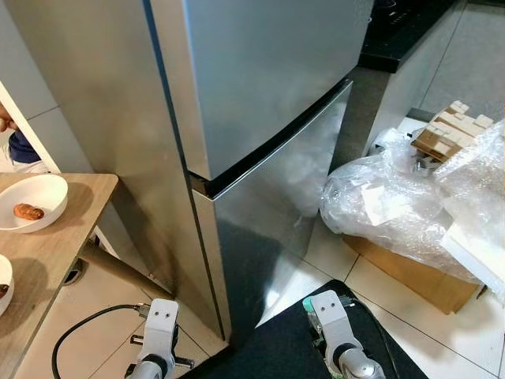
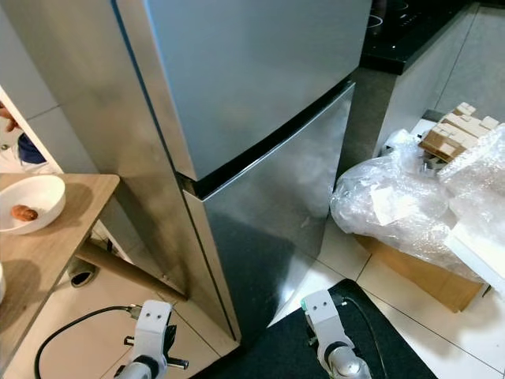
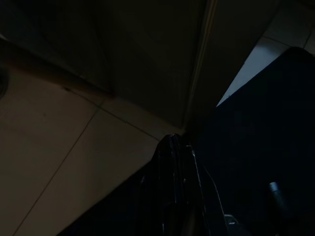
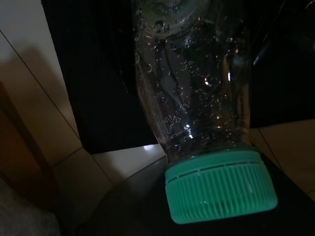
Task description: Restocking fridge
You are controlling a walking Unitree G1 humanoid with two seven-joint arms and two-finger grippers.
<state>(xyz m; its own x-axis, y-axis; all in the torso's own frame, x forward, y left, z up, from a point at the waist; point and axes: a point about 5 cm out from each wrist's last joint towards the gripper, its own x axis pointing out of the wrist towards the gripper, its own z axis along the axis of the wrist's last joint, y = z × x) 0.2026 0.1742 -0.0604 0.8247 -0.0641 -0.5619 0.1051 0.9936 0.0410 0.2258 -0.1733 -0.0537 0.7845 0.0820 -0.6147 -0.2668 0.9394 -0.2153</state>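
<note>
**Bottle in hand, fridge shut**

The bottle (image 4: 197,98), clear, beaded with bubbles and capped in green (image 4: 220,184), is held low at the robot's right side by the right gripper (image 4: 147,182), which is clamped on its body. The bottle hangs over the dark mat (image 1: 292,347) and pale floor tiles, not yet near any shelf.

The fridge (image 1: 260,103) stands just ahead with both doors closed. I judge the main risk is this: the only free gripper is the left gripper (image 3: 172,162), its fingers pressed together and hanging beside the fridge's lower corner. Opening a door one-handed while the other arm carries a bottle invites a bump of bottle against steel, or a slip if the hold is shallow. How firm the grip is cannot be told.

Room is tight on both sides. To the left, the wooden table (image 1: 47,260) edge juts close to the fridge side, with a white bowl (image 1: 31,201) on it near the rim; a left arm swing could catch it. A black cable (image 1: 79,332) loops in the air by the left arm, a snag for that arm. To the right, a box under plastic wrap (image 1: 394,205) sits just beside the lower door, so the door's sweep may be crowded there. The mat's edge could also trip a step.
</note>
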